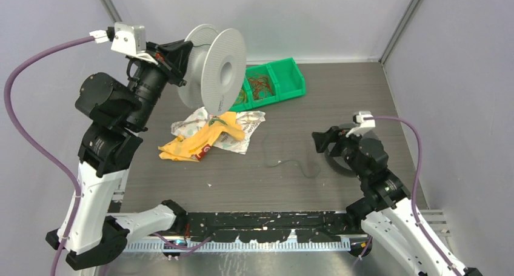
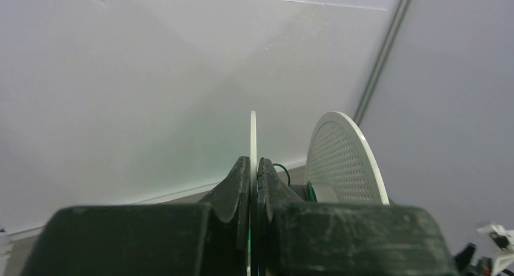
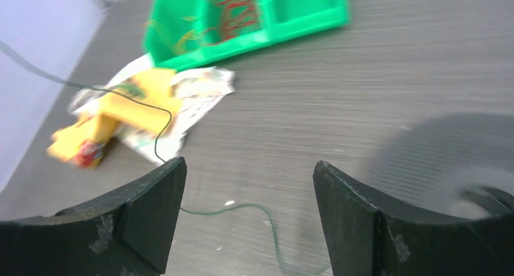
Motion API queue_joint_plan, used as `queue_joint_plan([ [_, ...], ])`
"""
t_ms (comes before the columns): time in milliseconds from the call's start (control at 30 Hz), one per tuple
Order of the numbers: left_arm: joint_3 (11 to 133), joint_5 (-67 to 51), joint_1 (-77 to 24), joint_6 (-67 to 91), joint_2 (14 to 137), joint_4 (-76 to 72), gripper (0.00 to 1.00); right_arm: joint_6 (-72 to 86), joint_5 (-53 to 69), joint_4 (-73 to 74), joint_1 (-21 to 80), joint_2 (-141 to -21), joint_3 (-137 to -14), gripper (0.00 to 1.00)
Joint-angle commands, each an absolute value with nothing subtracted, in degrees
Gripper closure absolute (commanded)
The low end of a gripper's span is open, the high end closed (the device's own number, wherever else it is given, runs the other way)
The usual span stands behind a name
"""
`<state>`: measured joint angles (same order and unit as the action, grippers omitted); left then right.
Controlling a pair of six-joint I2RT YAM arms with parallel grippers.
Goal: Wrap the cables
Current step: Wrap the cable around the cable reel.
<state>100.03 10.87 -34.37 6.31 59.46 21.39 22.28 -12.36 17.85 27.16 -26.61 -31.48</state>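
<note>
Dark-green cable [image 1: 290, 164] lies slack across the counter [image 1: 351, 94], thin, light and limp; I'd pinch near its free end. My right hand [image 1: 322, 141] hangs open and empty; my left hand [image 1: 174, 62] clamps the spool [image 1: 221, 70] by its flange.

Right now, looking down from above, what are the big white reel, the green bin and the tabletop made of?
Reel: likely plastic, matte white, its disc dotted with moulded holes. Green bin: probably moulded plastic, slightly glossy, uniformly coloured. Tabletop: grey wood-grain look, matte streaks; could be laminate rather than real wood.
</note>
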Motion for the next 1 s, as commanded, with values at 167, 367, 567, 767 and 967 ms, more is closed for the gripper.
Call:
queue_joint_plan([
  [167, 104.58, 3.81, -34.17, 14.06, 58.96, 15.89, 1.0, 16.92, 17.96, 1.72, 27.43, -45.15, -41.16, 0.16],
  [367, 104.32, 3.91, -34.16, 14.85, 58.62, 15.2, 1.0, 17.84, 19.73, -15.19, 34.78, -56.03, -42.77, 0.16],
  [567, 104.67, 4.13, -34.15, 14.77, 58.79, 15.45, 1.0, 15.89, 17.83, -22.62, 45.07, -66.94, -45.88, 0.16],
  [767, 104.85, 3.92, -34.11, 14.85, 59.07, 15.5, 1.0, 17.57, 17.26, -28.22, 47.97, -71.49, -46.94, 0.17],
  [967, 104.5, 3.6, -34.15, 15.1, 58.93, 14.86, 1.0, 17.84, 13.31, -32.12, 48.58, -75.02, -47.47, 0.25],
])
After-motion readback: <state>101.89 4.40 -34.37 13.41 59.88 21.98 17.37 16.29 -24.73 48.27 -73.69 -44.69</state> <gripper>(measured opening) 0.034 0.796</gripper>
